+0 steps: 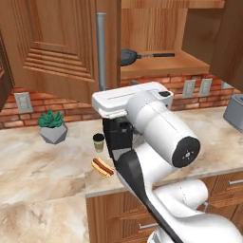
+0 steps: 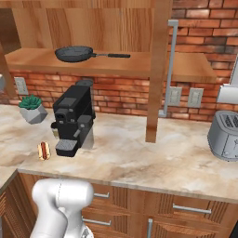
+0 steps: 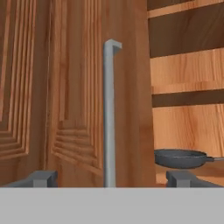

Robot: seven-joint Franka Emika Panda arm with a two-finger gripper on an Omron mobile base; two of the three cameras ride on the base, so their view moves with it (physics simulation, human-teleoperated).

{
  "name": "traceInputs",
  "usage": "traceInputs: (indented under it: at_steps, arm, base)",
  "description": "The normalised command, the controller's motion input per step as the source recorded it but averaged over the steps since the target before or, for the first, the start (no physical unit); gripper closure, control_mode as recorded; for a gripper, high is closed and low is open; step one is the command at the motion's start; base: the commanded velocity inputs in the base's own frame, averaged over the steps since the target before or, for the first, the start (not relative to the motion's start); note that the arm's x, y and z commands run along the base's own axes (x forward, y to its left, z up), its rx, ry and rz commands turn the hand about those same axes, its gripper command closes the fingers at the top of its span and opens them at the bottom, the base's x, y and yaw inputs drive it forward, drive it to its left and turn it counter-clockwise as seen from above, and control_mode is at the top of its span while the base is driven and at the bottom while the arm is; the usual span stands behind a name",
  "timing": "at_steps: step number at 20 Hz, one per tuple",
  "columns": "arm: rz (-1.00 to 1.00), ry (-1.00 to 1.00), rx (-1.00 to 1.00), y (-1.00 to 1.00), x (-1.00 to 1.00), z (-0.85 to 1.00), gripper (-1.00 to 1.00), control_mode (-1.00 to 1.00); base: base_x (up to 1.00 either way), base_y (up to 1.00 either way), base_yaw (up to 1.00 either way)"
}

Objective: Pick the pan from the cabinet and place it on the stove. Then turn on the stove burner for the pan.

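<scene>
We find the pan [image 2: 74,54] lying flat on the lower shelf [image 2: 195,69] of the open cabinet [image 1: 57,47], its long black handle pointing along the shelf toward the open right side in the right base view. In the hand view the claw [image 3: 109,178] stands released, its two grey fingertips [image 3: 41,178] spread wide at the bottom edge, gripping nothing. Between them rises the vertical silver bar handle [image 3: 109,113] of the swung-open cabinet door [image 3: 70,87], close in front of the claw but, as far as we can tell, not touched. The pan sits beyond and to the right of that door edge in the hand view, just above the right fingertip, well apart from the claw and deeper in the cabinet. Below the cabinet, on the marble counter [image 2: 139,158], we note a black coffee machine [image 2: 74,118], a hot dog [image 2: 43,149], a small potted plant [image 1: 52,126], a small dark cup [image 1: 98,141] and a grey toaster [image 2: 225,135]. Red brick wall [image 2: 121,100] with outlets behind.
</scene>
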Motion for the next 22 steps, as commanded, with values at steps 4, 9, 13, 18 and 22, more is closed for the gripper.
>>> traceInputs:
  at_steps: [4,9,13,18,22]
  arm:
    - [0.00,0.00,0.05,-0.45,-0.57,0.00,-1.00,-1.00]
    - [0.00,0.00,0.13,-0.60,-0.67,0.00,-1.00,-1.00]
    - [0.00,0.00,0.17,-0.64,-0.64,0.00,-1.00,-1.00]
    - [0.01,0.00,0.18,-0.42,-0.43,0.00,-1.00,-1.00]
    - [0.00,0.04,0.16,-0.27,-0.06,0.00,-1.00,-1.00]
  base:
    - [0.00,0.00,0.00]
    - [0.00,0.00,0.00]
    - [0.00,0.00,0.00]
    - [0.00,0.00,0.00]
    - [0.00,0.00,0.00]
